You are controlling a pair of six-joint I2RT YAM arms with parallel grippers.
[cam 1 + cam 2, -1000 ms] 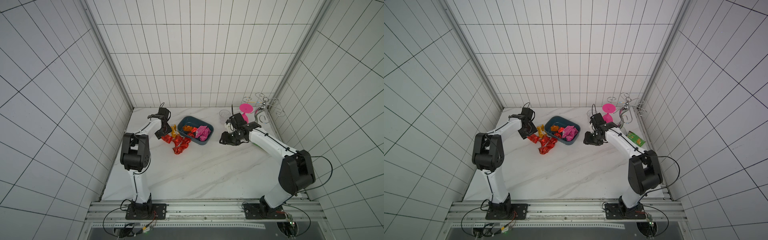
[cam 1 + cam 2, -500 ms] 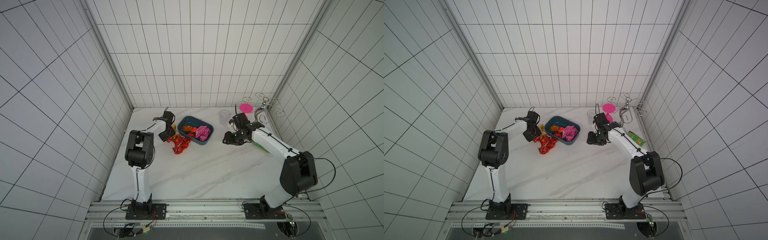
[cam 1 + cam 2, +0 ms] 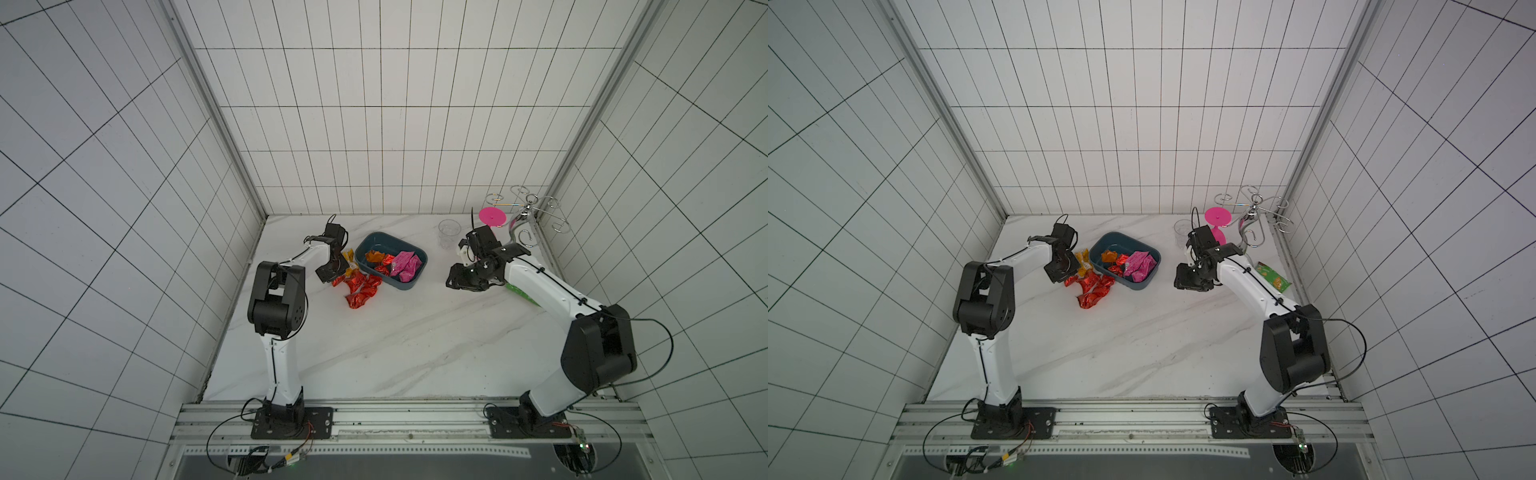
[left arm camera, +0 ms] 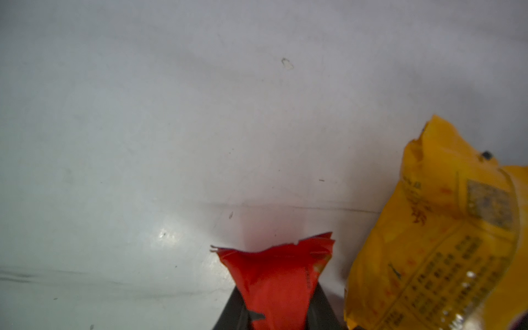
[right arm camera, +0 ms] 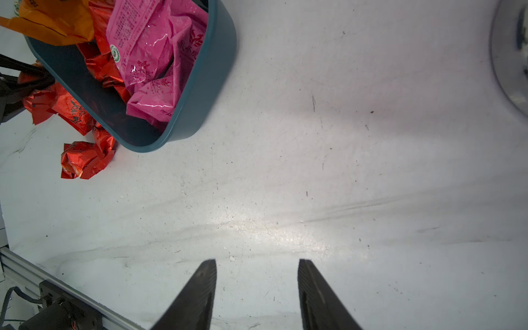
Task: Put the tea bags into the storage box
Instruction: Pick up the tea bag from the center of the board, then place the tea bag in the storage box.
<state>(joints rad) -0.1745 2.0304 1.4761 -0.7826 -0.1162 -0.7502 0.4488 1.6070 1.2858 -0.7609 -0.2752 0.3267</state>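
Left fingers on tea bag, right fingers apart

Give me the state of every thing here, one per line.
Left pincer, shut on a red bag.
Right pincer, open, empty.
Box, upright, partly filled.
Pink bags, in the box.
Red pile, on the table, outside the box.
Yellow bag, on the table, outside the box.
Cup, upright.
Green packet, flat on the table.
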